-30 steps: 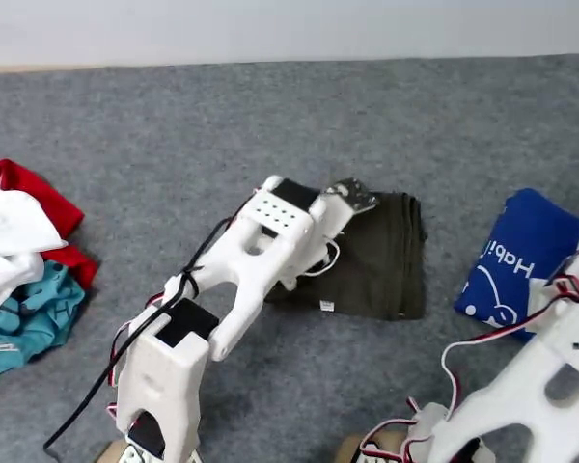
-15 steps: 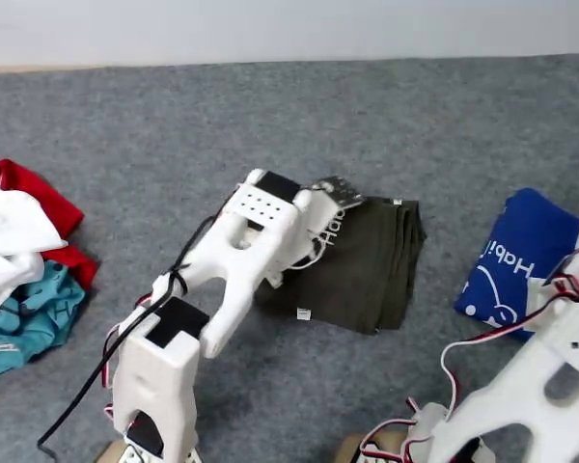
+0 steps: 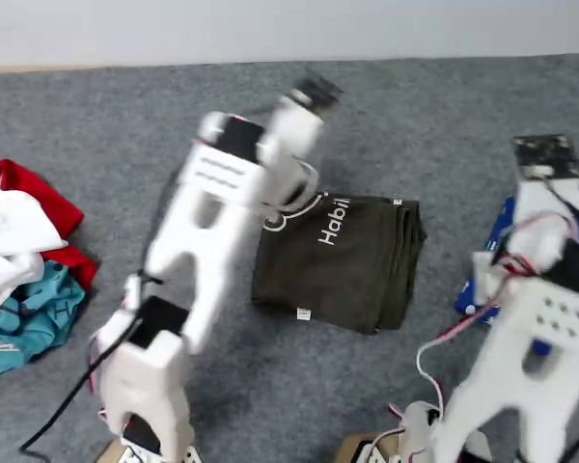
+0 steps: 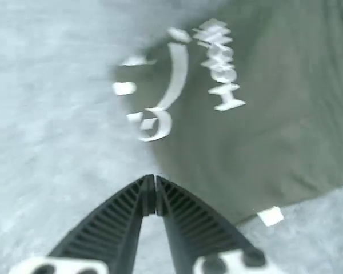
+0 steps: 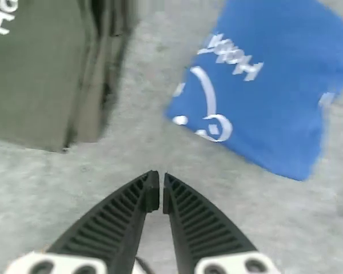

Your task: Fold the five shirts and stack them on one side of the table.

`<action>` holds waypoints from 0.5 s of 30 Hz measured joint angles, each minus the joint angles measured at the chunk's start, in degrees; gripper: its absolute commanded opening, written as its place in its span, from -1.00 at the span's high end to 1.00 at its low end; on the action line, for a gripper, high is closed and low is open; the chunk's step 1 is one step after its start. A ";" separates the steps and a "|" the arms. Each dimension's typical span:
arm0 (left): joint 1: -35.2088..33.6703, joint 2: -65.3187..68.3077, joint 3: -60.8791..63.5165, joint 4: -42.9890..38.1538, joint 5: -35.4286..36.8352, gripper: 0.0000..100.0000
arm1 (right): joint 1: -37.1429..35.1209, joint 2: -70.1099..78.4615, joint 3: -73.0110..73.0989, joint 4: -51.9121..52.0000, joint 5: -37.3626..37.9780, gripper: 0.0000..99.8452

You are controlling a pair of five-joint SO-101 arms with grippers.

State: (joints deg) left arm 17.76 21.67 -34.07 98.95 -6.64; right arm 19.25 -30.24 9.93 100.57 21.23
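A folded dark olive shirt (image 3: 338, 260) lies flat at the table's middle with its white print facing up. My left gripper (image 3: 314, 94) hangs shut and empty above the table at the shirt's left edge. In the left wrist view that gripper (image 4: 155, 180) is over the grey cloth at the edge of the olive shirt (image 4: 263, 114). A folded blue shirt (image 3: 465, 295) lies to the right, partly hidden by my right arm. My right gripper (image 5: 158, 176) is shut and empty above the strip of table between the blue shirt (image 5: 263, 97) and the olive shirt (image 5: 40, 74).
At the left edge sits a loose pile of a red shirt (image 3: 34, 193), a white shirt (image 3: 10, 231) and a teal shirt (image 3: 29, 318). Grey cloth covers the table (image 3: 444, 125). Both arm bases stand at the near edge.
My left gripper lifted off the olive shirt and rose toward the back; the shirt now lies flat, print up. The right arm shifted a little to the left.
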 measured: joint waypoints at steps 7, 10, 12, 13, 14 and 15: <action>-11.08 -18.11 15.38 0.09 -1.67 0.99 | -10.64 11.52 0.00 -2.11 -8.00 0.88; -17.05 -26.37 22.42 0.18 -3.96 0.99 | -14.15 15.03 0.00 -4.31 -9.32 0.79; -21.45 -31.21 26.37 0.18 -5.54 0.99 | -15.91 16.88 0.00 -5.80 -12.13 0.74; -23.65 -33.05 28.04 0.18 -6.24 0.99 | -16.97 17.67 0.00 -6.68 -13.54 0.73; -26.02 -34.64 29.54 0.18 -7.12 0.99 | -18.20 18.46 0.00 -7.74 -14.77 0.72; -28.04 -36.04 30.77 0.18 -7.82 0.99 | -19.60 19.34 0.00 -8.79 -15.74 0.71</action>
State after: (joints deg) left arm -10.29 -14.37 -3.30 99.12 -14.46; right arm -0.35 -10.90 9.93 91.78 5.49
